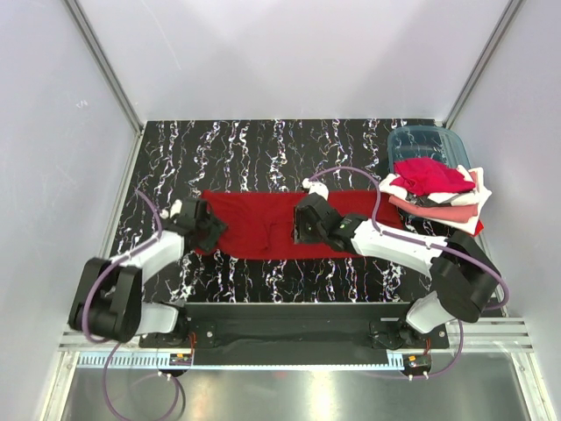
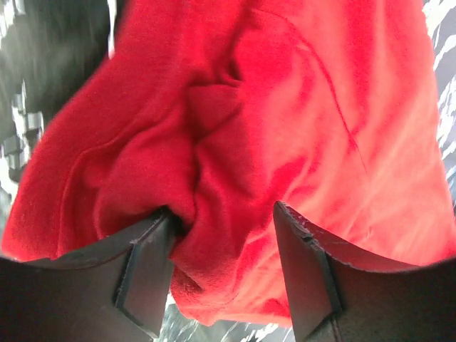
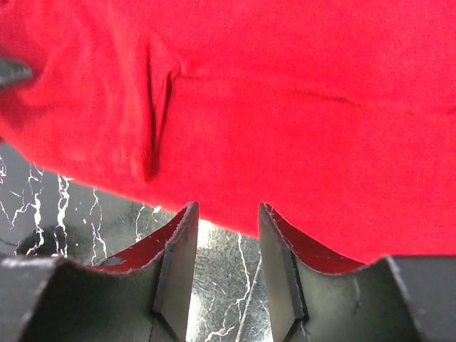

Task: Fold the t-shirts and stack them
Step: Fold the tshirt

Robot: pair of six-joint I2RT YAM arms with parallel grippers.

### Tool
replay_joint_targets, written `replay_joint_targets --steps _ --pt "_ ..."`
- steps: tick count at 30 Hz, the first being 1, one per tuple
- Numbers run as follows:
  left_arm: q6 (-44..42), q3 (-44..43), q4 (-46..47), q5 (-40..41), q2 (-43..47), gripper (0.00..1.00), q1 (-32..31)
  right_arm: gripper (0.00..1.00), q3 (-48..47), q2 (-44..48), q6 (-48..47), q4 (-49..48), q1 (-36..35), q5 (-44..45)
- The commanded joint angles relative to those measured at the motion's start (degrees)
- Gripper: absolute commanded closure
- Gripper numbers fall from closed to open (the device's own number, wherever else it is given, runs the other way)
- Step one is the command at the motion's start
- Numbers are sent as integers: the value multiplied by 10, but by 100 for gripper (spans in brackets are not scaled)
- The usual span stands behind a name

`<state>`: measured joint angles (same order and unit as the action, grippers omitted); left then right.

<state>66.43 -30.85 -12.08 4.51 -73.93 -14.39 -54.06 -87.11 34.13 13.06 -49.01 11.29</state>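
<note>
A large deep red t-shirt (image 1: 263, 224) lies as a long band across the middle of the table. My left gripper (image 1: 213, 231) is at its left end. In the left wrist view the left gripper (image 2: 222, 214) is open, with a bunched fold of the red t-shirt (image 2: 285, 114) lying between its spread fingers. My right gripper (image 1: 301, 231) is at the shirt's near edge, about mid-length. In the right wrist view the right gripper (image 3: 227, 208) is open, its tips at the hem of the red t-shirt (image 3: 285, 107), with only table between them. A pile of red, pink and white t-shirts (image 1: 431, 186) sits at the right.
A teal translucent bin (image 1: 425, 142) stands at the back right, partly under the pile. The black marbled table (image 1: 263, 158) is enclosed by white walls at the left, back and right. A purple cable loops over each arm.
</note>
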Motion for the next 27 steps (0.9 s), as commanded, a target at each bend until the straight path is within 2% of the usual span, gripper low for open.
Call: replay_joint_targets --steps 1,4,6,8,10,13,14,17,18,20,22,23,24,26,27 --pt "-44 -38 -44 10 -53 41 50 54 6 24 9 -19 -2 29" --pt "-60 -96 -65 30 -103 44 90 53 6 25 10 -16 -2 32" --pt "-68 -172 -66 36 -140 50 107 53 6 26 10 -17 -2 36" --pt "-69 -262 -63 33 -215 72 111 54 5 24 10 -15 -1 43" --pt "-72 -325 -64 22 -302 100 114 53 4 24 9 -8 -1 53" --pt "-58 -459 -73 9 -417 100 118 53 -1 26 6 4 -1 70" --pt "-53 -529 -80 13 -440 100 126 53 -2 28 4 6 -1 73" --pt "-90 -667 -81 10 -542 100 139 52 -6 27 -2 13 -1 69" --pt "-112 -786 -89 3 -577 100 143 48 -10 23 -3 17 -2 64" --pt "-164 -924 -135 -6 -678 99 144 45 -26 5 -10 31 -1 55" --pt "-180 -1032 -155 -58 -719 80 143 43 -50 -24 -18 39 -1 33" --pt "-173 -1033 -147 -96 -727 69 143 42 -59 -36 -27 56 -2 27" --pt "-165 -1021 -124 -107 -717 51 143 43 -69 -58 -34 66 -2 20" --pt "-150 -926 -91 -108 -678 35 144 43 -93 -76 -42 99 -2 23" --pt "-150 -883 -59 -103 -626 19 143 42 -99 -84 -47 107 -2 32"
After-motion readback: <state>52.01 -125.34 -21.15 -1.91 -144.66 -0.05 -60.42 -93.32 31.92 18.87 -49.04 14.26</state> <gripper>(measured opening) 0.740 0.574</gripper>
